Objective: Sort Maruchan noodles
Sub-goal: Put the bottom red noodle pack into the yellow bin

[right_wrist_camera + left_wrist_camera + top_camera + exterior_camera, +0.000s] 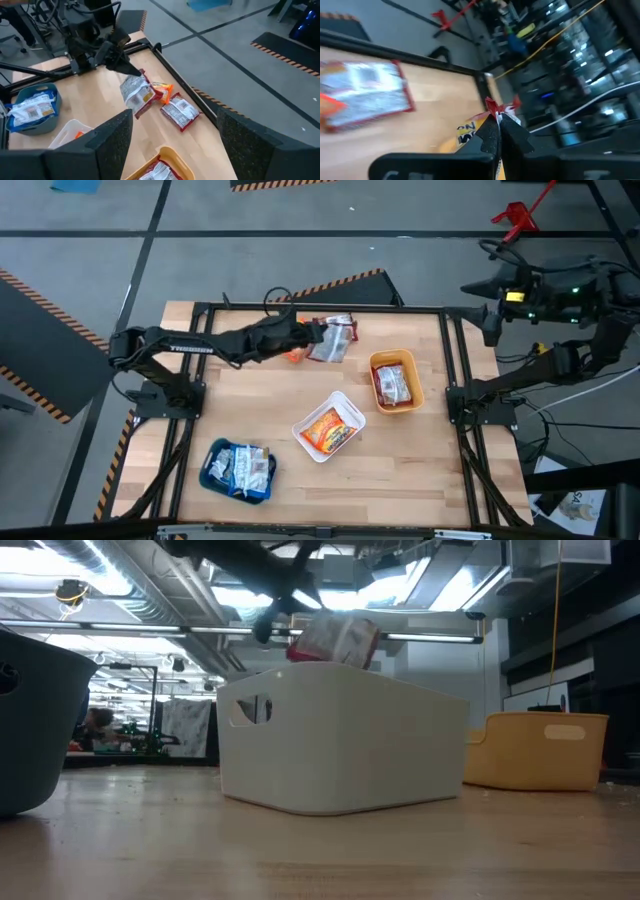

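Above the far side of the wooden tabletop [420,470], the left tool [314,332] pinches a glossy red-and-silver noodle packet [326,348] in the air. Off the right edge, the right tool [487,288] waits, fingers spread, holding nothing.

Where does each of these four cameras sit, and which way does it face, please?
High: overhead, facing down; both arms, three bins.
Low: table height, facing the white bin; left arm above.
Left wrist: behind the shut left gripper pinching a red-and-silver noodle packet.
Right wrist: behind the open right gripper, facing the table.
Shared: that packet in both wrist views.
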Robot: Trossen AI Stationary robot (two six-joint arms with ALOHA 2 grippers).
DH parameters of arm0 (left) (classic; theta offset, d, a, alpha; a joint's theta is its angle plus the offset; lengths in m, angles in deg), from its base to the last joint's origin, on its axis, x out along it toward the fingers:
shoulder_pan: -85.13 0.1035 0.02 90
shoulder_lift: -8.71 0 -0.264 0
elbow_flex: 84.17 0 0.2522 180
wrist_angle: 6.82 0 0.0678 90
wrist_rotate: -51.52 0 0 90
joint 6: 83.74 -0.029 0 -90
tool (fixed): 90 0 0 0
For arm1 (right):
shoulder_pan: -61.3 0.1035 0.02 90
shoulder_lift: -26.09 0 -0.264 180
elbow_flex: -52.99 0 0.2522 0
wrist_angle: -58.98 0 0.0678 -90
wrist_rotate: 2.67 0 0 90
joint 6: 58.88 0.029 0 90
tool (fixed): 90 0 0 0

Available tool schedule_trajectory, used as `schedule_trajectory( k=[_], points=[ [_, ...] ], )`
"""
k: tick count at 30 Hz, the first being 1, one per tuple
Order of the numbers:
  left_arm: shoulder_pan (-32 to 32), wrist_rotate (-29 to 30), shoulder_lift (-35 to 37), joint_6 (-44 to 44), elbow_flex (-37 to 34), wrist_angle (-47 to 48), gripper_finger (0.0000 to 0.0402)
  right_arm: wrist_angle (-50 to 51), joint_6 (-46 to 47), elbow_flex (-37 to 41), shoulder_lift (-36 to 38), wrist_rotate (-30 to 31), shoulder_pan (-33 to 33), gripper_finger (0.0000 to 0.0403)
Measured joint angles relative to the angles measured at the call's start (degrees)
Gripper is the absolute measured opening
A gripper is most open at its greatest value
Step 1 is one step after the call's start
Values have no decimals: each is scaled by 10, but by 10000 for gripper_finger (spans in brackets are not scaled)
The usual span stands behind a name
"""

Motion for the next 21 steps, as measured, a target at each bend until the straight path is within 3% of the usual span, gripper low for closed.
schedule_trajectory(
  k=[6,11,21],
  points=[
    [-28,11,-66,54,0,-135,0,0,-7,25,13,4,0,277],
    [-42,12,-123,97,13,-187,0,0,-7,50,25,10,0,277],
    [-55,4,-257,82,200,-180,0,0,-10,93,40,18,0,277]
  ],
)
